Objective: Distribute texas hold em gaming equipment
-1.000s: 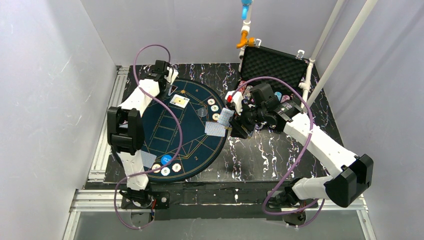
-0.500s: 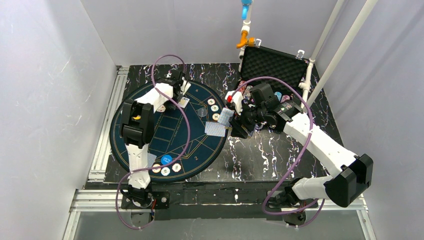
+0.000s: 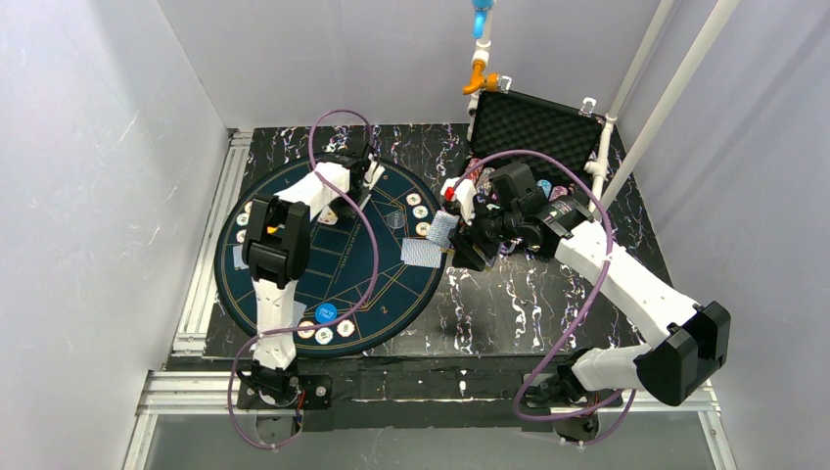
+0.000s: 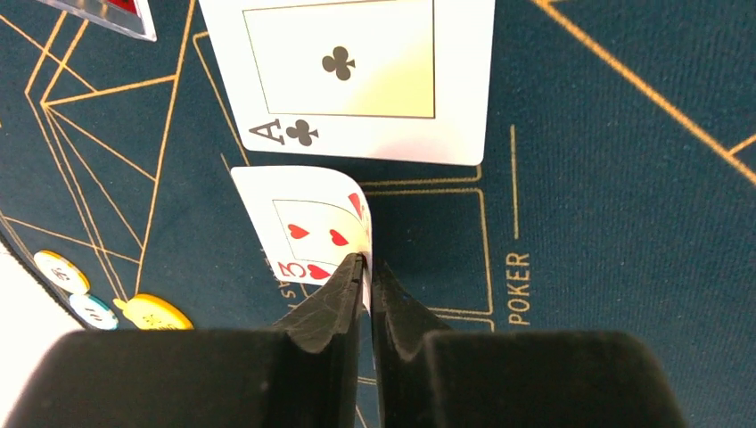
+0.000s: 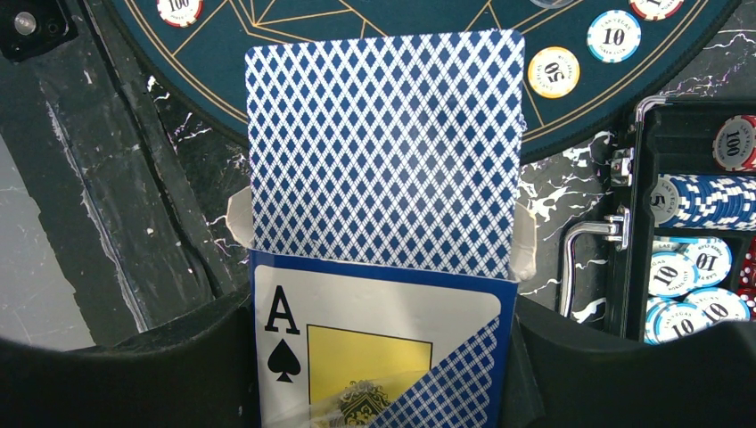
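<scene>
My left gripper (image 4: 367, 267) is shut on the edge of a three of hearts card (image 4: 308, 227), held just over the dark-blue mat (image 4: 624, 178). An ace of clubs (image 4: 357, 80) lies face up right beyond it. From above, that gripper (image 3: 364, 183) is over the mat's far middle. My right gripper (image 5: 383, 357) is shut on an open card box (image 5: 374, 348) with an ace of spades on its front. Blue-backed cards (image 5: 383, 143) stick out of the box. Seen from above, this gripper (image 3: 455, 233) hovers at the mat's right edge.
A face-down card (image 3: 423, 253) lies on the mat's right edge beside three chips (image 3: 420, 211). A blue disc (image 3: 326, 313) and three chips (image 3: 325, 336) sit at the mat's near rim. The open black case (image 3: 533, 127) holds stacked chips (image 5: 704, 201).
My left arm has swung from the mat's far-left rim rightward and down over the mat's far middle, carrying the card. The right arm and the card box have not moved.
</scene>
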Robot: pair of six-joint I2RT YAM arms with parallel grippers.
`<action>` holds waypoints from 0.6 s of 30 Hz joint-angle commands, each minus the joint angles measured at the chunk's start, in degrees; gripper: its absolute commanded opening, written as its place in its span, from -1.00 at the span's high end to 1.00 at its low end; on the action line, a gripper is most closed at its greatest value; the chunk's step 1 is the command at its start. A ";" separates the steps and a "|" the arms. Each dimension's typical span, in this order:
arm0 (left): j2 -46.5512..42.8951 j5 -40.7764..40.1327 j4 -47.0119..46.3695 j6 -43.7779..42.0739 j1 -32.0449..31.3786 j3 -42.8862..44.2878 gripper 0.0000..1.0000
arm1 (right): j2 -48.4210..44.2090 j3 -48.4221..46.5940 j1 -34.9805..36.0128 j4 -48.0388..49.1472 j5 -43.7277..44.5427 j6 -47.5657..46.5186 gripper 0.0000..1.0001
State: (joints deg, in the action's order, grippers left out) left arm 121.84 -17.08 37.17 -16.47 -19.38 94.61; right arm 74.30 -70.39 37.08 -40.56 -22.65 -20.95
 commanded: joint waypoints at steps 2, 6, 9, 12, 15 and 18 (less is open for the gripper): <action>1.41 3.01 2.95 1.81 -0.40 3.08 0.71 | -1.08 -1.01 -0.43 0.82 -0.63 -0.40 0.97; 1.47 5.02 5.58 2.50 -0.42 4.52 0.44 | -1.00 -1.36 -0.46 0.65 -0.59 -0.57 0.97; -0.85 8.22 8.89 3.86 -0.45 5.93 0.18 | -1.01 -1.59 -0.48 0.46 -0.56 -0.73 0.97; -4.83 14.23 12.90 6.51 -0.46 8.12 -0.27 | -1.16 -1.55 -0.43 0.52 -0.61 -0.92 0.97; -8.01 22.58 17.98 9.43 -0.21 12.06 -0.47 | -1.11 -1.42 -0.43 0.77 -1.06 -0.85 0.97; -12.82 38.06 19.49 13.18 1.56 12.45 -0.57 | -0.83 -1.39 -0.43 1.14 -1.59 -0.92 0.97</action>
State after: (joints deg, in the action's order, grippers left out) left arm 120.55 0.51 50.39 -9.19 -19.31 103.79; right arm 74.30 -70.39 36.86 -40.58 -22.70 -21.21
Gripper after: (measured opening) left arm 0.760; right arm 0.709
